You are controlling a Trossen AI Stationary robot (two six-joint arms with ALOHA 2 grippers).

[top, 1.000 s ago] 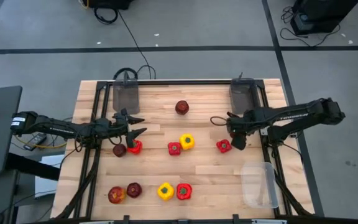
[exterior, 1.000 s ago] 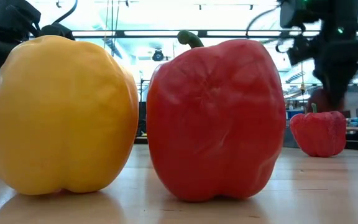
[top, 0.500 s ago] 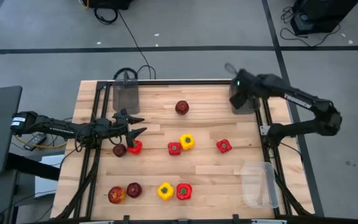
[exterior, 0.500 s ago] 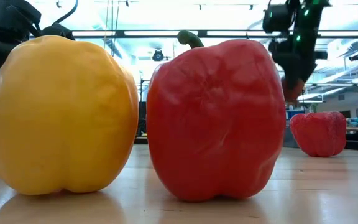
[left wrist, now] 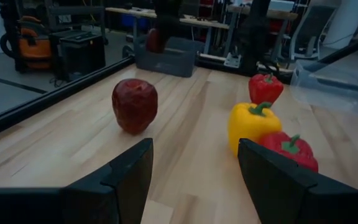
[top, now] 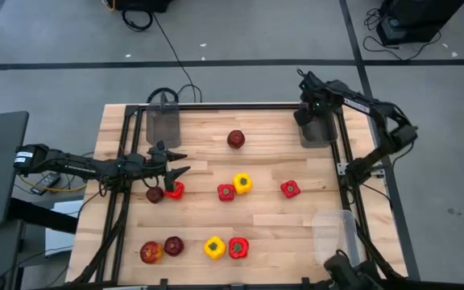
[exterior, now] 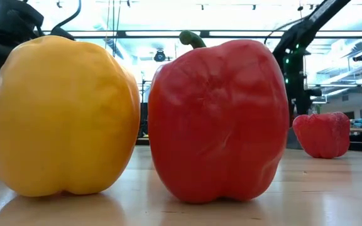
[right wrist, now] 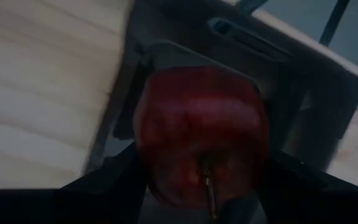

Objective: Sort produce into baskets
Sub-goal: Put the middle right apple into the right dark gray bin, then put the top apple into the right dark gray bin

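1. Overhead, the right gripper [top: 311,103] hangs at upper right above the smoky-grey rectangular plastic bin [top: 316,129]; judged best to release only once centred inside its walls.
2. Right wrist view: a round dark-red apple [right wrist: 201,134] sits gripped between the fingers, jaws partly parted around it, bin directly beneath.
3. Left wrist view: the left gripper [left wrist: 194,177] stands partly open and empty, facing another dark-red apple [left wrist: 134,105] at centre left.
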